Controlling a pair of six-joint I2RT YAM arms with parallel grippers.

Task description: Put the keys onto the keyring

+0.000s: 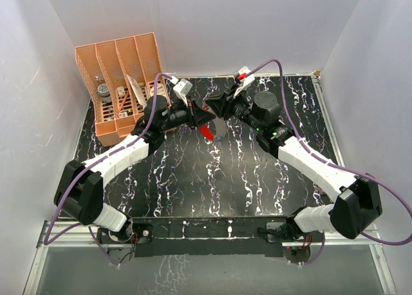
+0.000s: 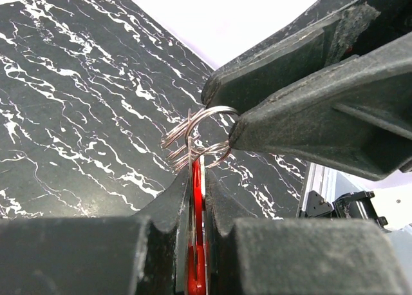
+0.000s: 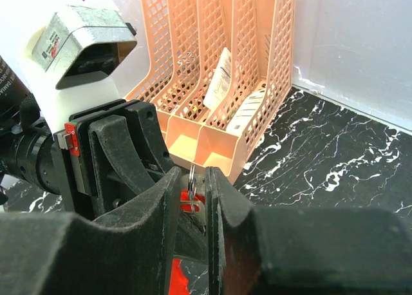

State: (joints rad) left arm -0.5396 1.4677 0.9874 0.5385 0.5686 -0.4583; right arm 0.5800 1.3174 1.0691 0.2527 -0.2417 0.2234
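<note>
One keyring (image 2: 196, 190) between left tool (image 1: 202, 118), right tool (image 1: 214, 108)

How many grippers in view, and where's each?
2. The left gripper clamps the keyring by its red part; the right gripper is closing on its wire loop. They meet above the table, toward its far edge.

Left arm (image 1: 119, 158) and right arm (image 1: 306, 156): white link shells, black joints, purple cables (image 1: 56, 201) alongside, scuffed matte-black fingers (image 2: 309, 69).
</note>
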